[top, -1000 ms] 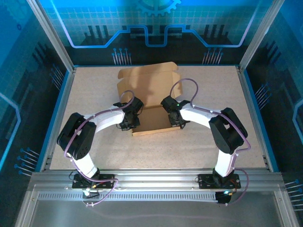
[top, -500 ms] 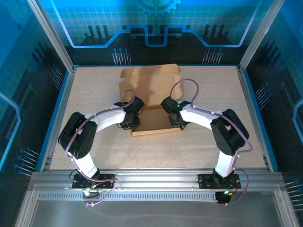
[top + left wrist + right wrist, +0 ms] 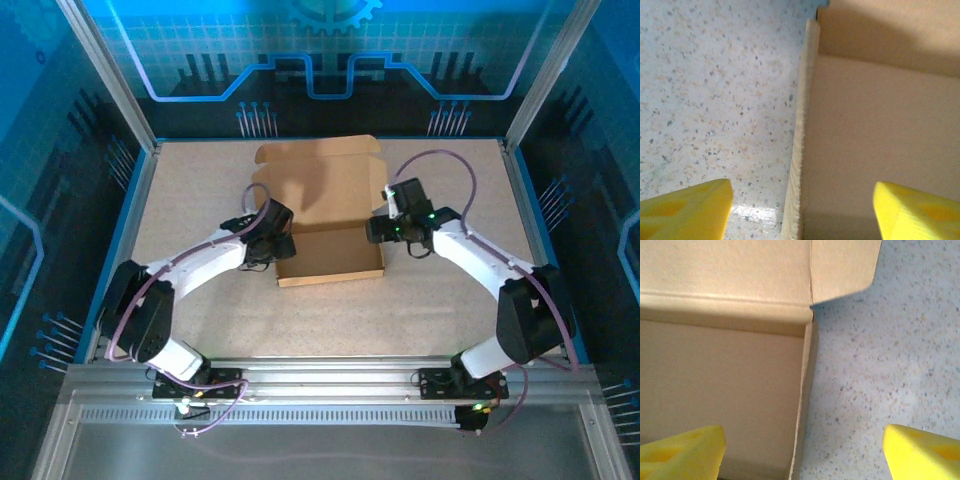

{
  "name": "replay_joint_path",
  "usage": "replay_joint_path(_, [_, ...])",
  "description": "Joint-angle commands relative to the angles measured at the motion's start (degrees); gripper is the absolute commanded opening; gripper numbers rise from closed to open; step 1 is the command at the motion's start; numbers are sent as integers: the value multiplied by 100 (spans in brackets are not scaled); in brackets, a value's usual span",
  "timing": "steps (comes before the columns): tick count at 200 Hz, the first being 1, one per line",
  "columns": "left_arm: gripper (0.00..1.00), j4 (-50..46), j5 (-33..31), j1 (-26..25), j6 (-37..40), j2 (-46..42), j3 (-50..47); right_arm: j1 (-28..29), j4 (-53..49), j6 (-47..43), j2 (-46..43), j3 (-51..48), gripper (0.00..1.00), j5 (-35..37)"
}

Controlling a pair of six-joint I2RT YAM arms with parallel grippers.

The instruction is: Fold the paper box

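- The speckled counter carries the paper box at its middle, with the shallow tray nearest the arms.
- The left pincer hangs over the tray's left wall, jaws wide. In the left wrist view, one yellow finger is above the counter and the other above the tray floor.
- The right pincer straddles the tray's right wall in the same way, jaws wide and holding nothing.
- Beyond the tray, the lid stands open toward the far side.

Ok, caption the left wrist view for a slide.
Open left gripper straddles the paper box wall, one fingertip over the table, one over the box floor.
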Motion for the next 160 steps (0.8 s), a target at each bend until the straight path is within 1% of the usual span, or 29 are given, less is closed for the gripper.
replay_joint_path(1, [81,400,172,269,265,-386,-161,-412,103,-1086,76,536,84,-1183])
replay_joint_path(24, [90,543,317,514,468,-612,-188,-783,-264,-1686,492,1281,83,-1534])
replay_joint_path(47, [92,589,417,708,635,-844,-235,-1140,-635,-2201,1033,2089,82,-2111])
replay_joint_path(66, [93,631,565,849,714,-1049,-331,-1349,-1162,-2760,1599,2968,81,-2594])
replay_joint_path(108, [95,626,758,1032,781,-1462,-576,-1495,-2338,-3544,2915,5009,77,-2984])
replay_joint_path(140, [96,509,787,1083,803,-1655,-661,-1500,-3084,-4008,3903,6499,68,-3121])
replay_joint_path(160, [97,438,766,1096,794,-1736,-714,-1517,-3434,-4216,4401,7251,65,-3215])
